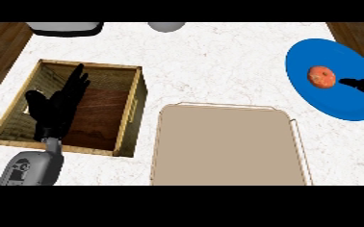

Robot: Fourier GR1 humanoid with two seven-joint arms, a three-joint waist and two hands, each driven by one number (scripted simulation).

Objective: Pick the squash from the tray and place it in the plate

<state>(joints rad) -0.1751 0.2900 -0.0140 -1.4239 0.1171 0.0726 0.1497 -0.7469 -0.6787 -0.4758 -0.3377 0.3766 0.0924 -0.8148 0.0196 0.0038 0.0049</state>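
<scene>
Squash (321, 76), round and orange, lies on the round blue plate (327, 103) at right: placing looks done; left robot hand (60, 103) released, right robot hand (353, 82) cannot tell.

The tray (227, 146) lies on the counter (213, 62), nearest to me and in the middle. Left of it stands an open-topped box (91, 64), and my left hand (60, 103) rests open over the box's left half. Behind the tray and to its right, at the view's edge, lies the plate (334, 53), with the squash (321, 76) on it. A small part of my right hand (353, 82) shows just right of the squash. At the counter's far edge a wide object (65, 27) stands behind the box and a rounded object (167, 26) behind the tray.
</scene>
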